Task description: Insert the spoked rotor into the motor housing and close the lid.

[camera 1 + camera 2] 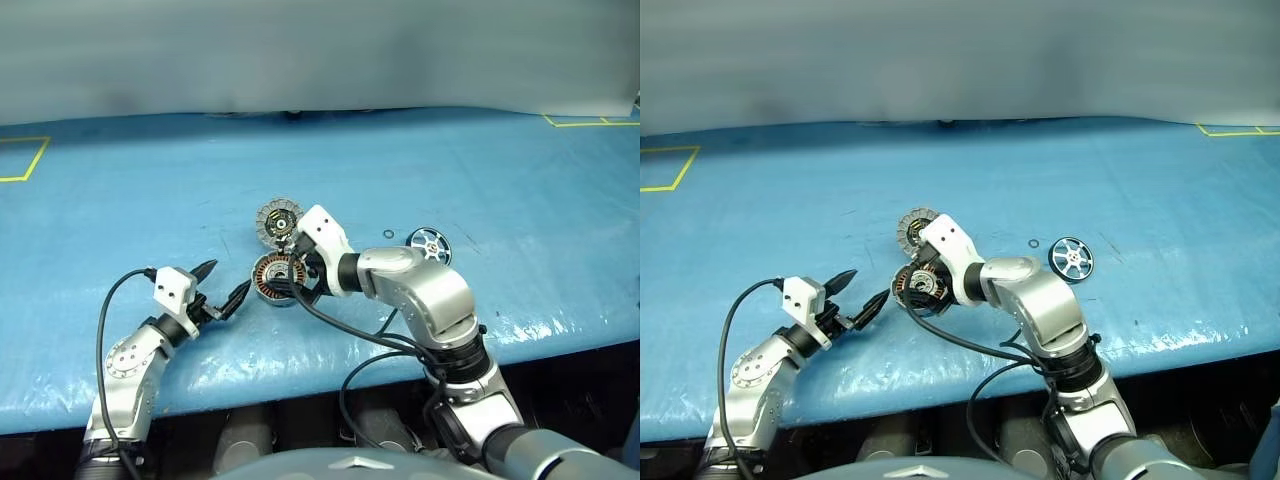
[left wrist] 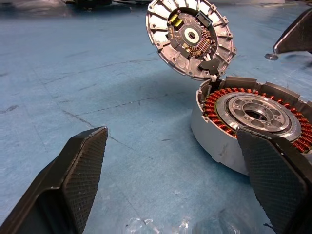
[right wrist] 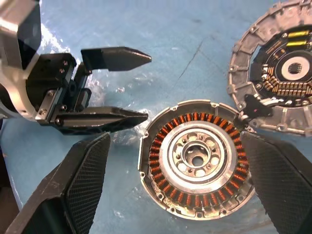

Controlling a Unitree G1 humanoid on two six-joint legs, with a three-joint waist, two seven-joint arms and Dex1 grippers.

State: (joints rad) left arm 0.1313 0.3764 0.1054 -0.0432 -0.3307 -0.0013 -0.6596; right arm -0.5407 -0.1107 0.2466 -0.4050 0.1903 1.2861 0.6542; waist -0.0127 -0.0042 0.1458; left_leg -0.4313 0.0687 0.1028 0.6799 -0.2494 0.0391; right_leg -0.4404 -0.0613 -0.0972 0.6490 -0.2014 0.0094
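Head views: the motor housing (image 1: pixel 277 278) lies open on the blue bench (image 1: pixel 120 210), its lid (image 1: pixel 277 220) tipped back at the hinge. A spoked wheel (image 1: pixel 430 244) and a tiny dark ring (image 1: pixel 388 235) lie well apart on the robot's right; the wheel looks like the spoked rotor, though that is a judgement.

Left wrist view: left claw (image 2: pixel 175 183) gapes, grasping nothing, just beside the housing.

Right wrist view: right claw (image 3: pixel 175 183) spread wide over the copper windings (image 3: pixel 236 181), empty.

Rotor: probably light, thin, slippery; pinch it across its rim. Housing: stiff, heavy; avoid the fragile windings.
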